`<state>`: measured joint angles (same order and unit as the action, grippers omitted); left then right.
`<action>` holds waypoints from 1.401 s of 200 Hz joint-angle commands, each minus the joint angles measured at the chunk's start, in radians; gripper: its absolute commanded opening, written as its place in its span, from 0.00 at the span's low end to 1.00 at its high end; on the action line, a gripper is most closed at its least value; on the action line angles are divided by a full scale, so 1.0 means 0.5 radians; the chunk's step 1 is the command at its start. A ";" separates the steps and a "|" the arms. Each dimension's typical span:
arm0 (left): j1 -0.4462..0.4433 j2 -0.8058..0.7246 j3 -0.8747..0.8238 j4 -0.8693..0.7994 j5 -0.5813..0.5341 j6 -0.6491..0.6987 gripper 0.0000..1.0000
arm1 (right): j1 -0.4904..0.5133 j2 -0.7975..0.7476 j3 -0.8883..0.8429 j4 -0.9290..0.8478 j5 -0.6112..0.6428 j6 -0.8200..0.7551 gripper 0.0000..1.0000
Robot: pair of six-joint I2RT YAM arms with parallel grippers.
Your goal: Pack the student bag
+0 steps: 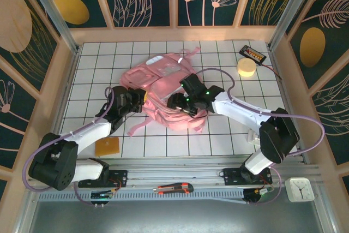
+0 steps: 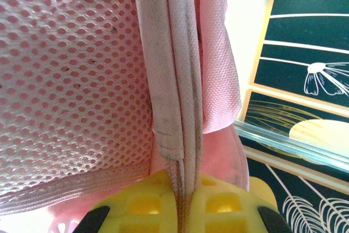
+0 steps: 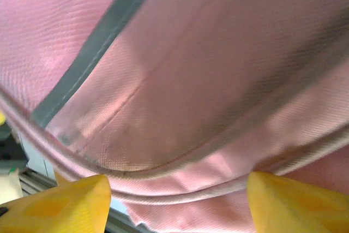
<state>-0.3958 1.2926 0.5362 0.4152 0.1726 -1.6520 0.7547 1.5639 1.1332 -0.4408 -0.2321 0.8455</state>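
Currently your student bag (image 1: pixel 161 75) lies mid-table, slightly toward the far side. Your left gripper (image 1: pixel 139 97) is clenched on the piped seam at the bag's left edge. Your right gripper (image 1: pixel 179 102) stands parted, its fingers either side of the near-right hem. Bare tiles lie far left and near right. A yellow roll (image 1: pixel 245 68) and a black pack (image 1: pixel 252 54) sit far right, and an orange square (image 1: pixel 107 147) sits near left.

The student bag (image 1: pixel 158 75) lies mid-surface, my left hand (image 1: pixel 142 97) at its left side, my right hand (image 1: pixel 177 102) over its middle.
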 commanded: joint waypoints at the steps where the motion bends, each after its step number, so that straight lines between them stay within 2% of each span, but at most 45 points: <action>1: -0.007 -0.119 0.023 0.290 -0.093 -0.162 0.00 | -0.189 0.045 -0.019 0.191 0.003 0.022 0.67; 25: -0.043 -0.085 0.035 0.305 -0.091 -0.175 0.00 | -0.362 0.188 0.158 0.220 0.001 -0.118 0.67; 45: -0.081 -0.044 0.076 0.300 -0.116 -0.181 0.00 | -0.400 0.259 0.454 0.003 0.072 -0.261 0.67; 65: -0.108 0.004 0.125 0.323 -0.146 -0.202 0.00 | -0.245 0.249 0.745 -0.399 0.375 -0.384 0.67; 79: -0.126 0.038 0.175 0.326 -0.165 -0.206 0.00 | -0.042 0.233 0.872 -0.680 0.607 -0.351 0.68; 115: -0.208 0.138 0.311 0.358 -0.212 -0.224 0.00 | 0.400 0.124 0.672 -0.850 0.881 -0.022 0.68; 151: -0.349 0.216 0.423 0.351 -0.287 -0.237 0.00 | 0.591 0.129 0.614 -0.767 1.102 0.115 0.68; 210: -0.440 0.187 0.431 0.298 -0.359 -0.255 0.00 | 0.599 0.200 0.576 -0.701 1.285 0.217 0.59; 254: -0.443 0.160 0.442 0.280 -0.375 -0.270 0.00 | 0.544 0.263 0.531 -0.603 1.251 0.188 0.43; 280: -0.445 0.181 0.477 0.286 -0.365 -0.274 0.00 | 0.543 0.339 0.577 -0.639 1.264 0.173 0.42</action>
<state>-0.6048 1.4204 0.6937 0.4168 -0.0315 -1.7458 1.0283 1.6966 1.4071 -0.7578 0.3511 0.9249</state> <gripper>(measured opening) 0.060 0.420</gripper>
